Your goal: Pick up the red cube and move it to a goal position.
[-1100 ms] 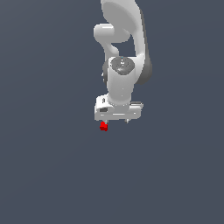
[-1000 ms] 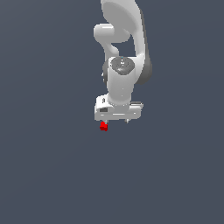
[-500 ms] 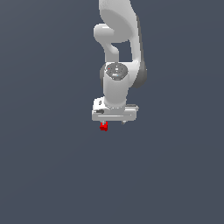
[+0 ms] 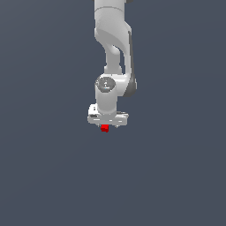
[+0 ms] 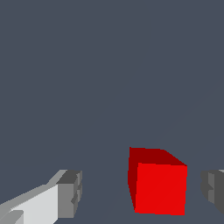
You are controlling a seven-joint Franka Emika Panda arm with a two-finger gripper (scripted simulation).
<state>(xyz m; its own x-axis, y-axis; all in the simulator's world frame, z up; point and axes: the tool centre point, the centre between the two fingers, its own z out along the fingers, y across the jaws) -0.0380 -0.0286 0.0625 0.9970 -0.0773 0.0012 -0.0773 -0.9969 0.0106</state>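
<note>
The red cube (image 4: 104, 129) is small and sits on the grey surface directly under the white gripper (image 4: 106, 125) in the exterior view. In the wrist view the red cube (image 5: 158, 187) lies between the two grey fingertips, one (image 5: 70, 193) on one side and the other (image 5: 213, 190) on the opposite side. There is a visible gap on each side of the cube, smaller toward the second fingertip. My gripper (image 5: 142, 197) is open around the cube and does not touch it. The fingers are mostly hidden behind the hand in the exterior view.
A plain dark grey surface (image 4: 176, 176) spreads all around. The white arm (image 4: 114, 48) rises straight above the gripper. No other objects show.
The hand has shifted toward the exterior view's left and come down a little, so it now sits off-centre over the cube. The cube has not moved.
</note>
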